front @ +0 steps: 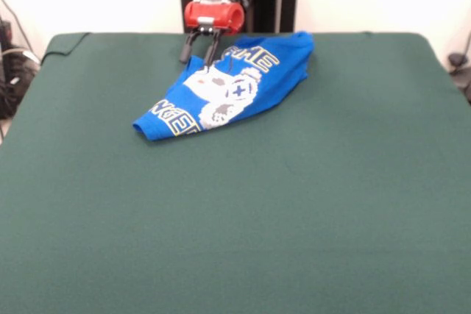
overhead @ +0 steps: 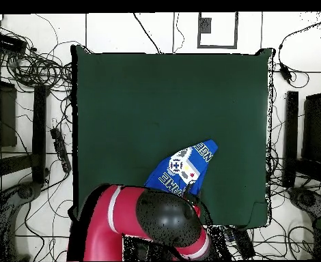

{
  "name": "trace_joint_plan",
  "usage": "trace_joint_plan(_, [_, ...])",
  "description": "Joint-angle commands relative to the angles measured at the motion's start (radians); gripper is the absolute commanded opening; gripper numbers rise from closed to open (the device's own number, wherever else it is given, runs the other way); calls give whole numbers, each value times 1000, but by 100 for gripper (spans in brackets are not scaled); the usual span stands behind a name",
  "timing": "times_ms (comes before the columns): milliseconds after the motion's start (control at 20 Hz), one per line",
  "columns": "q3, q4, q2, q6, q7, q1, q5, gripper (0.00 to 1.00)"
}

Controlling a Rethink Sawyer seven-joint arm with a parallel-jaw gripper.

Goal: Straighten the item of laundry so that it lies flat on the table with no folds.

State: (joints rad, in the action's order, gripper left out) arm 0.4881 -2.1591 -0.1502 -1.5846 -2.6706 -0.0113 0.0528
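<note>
The item of laundry [front: 243,82], a bright blue T-shirt with a white-grey emblem and yellow-outlined lettering, lies crumpled and folded in a long slanted shape near the far edge of the green table [front: 294,218]. My gripper [front: 197,60] hangs over the shirt's far left edge. It is open, with one black finger just off the cloth and the other over the emblem. Nothing is held between the fingers. In the overhead view the shirt [overhead: 182,168] lies close to the table [overhead: 156,95] edge nearest the base, and the red and black arm [overhead: 149,225] hides part of the gripper.
Cables [overhead: 40,68] and dark equipment [overhead: 306,136] lie on the floor around the table. More cables [front: 11,64] show off the table's left side in the front view. Green table cloth stretches wide in front of the shirt.
</note>
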Motion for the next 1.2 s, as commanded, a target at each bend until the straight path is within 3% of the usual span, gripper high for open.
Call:
trace_joint_plan(50, [-145,-44,-191,182,-118,3,-5,100])
trace_joint_plan(650, [-144,-55,-218,133,-141,-4,47,100])
trace_joint_plan(1200, [-164,-32,-242,184,-160,-47,-40,100])
